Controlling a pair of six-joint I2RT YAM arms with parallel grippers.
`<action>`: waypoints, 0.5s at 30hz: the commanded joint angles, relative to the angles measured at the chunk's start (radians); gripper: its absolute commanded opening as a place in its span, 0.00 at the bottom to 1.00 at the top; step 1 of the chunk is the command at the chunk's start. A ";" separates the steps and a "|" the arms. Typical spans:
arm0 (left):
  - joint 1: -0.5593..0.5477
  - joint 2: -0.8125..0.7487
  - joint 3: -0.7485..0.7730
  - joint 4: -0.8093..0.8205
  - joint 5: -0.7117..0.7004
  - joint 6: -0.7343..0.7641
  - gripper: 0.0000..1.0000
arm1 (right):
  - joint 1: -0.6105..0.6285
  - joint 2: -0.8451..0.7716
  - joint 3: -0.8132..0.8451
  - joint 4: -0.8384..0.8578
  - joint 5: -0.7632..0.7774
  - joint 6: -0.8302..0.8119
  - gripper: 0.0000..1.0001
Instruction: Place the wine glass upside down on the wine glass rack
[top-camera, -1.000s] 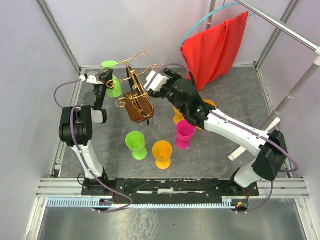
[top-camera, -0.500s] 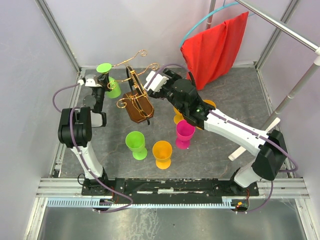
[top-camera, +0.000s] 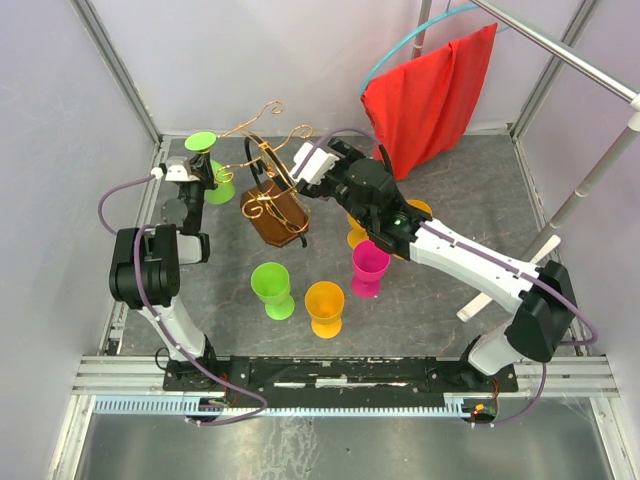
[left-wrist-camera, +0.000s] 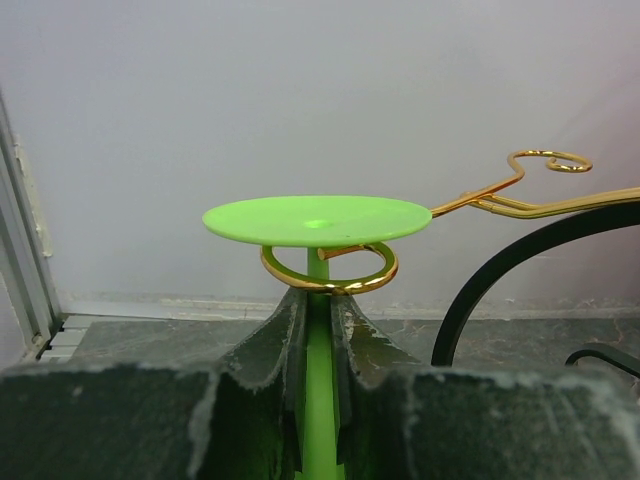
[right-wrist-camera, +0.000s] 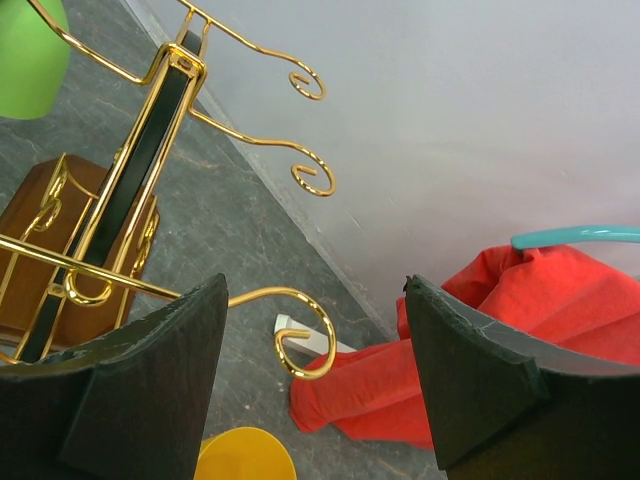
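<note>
The green wine glass (top-camera: 221, 184) hangs upside down at the far left, its flat foot (top-camera: 203, 141) on top. My left gripper (top-camera: 203, 172) is shut on its stem. In the left wrist view the stem (left-wrist-camera: 318, 380) runs between my fingers, the foot (left-wrist-camera: 318, 220) sits just above a gold scroll ring (left-wrist-camera: 330, 288) of the rack, and the stem passes through that ring. The wine glass rack (top-camera: 277, 214) has a brown wooden base, a dark post and gold wire arms (top-camera: 262, 112). My right gripper (top-camera: 306, 163) is open beside the rack, with a gold scroll (right-wrist-camera: 305, 335) showing between its fingers, untouched.
A green glass (top-camera: 271, 288), an orange glass (top-camera: 325, 305) and a magenta glass (top-camera: 368, 266) stand in front of the rack. Yellow glasses (top-camera: 356, 236) sit under the right arm. A red cloth (top-camera: 435, 95) hangs at the back right.
My left gripper has carried the green glass to the left and a little nearer. The rack's gold arms have swung left with it. The right gripper has barely moved.
</note>
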 joint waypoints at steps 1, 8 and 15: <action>0.007 -0.054 -0.024 0.184 -0.033 0.071 0.03 | -0.004 -0.059 -0.013 0.042 -0.001 0.014 0.79; 0.027 -0.027 -0.018 0.184 -0.049 0.039 0.03 | -0.004 -0.059 -0.020 0.042 -0.001 0.016 0.80; 0.028 -0.054 -0.032 0.184 -0.040 0.060 0.03 | -0.004 -0.041 -0.016 0.051 -0.006 0.015 0.81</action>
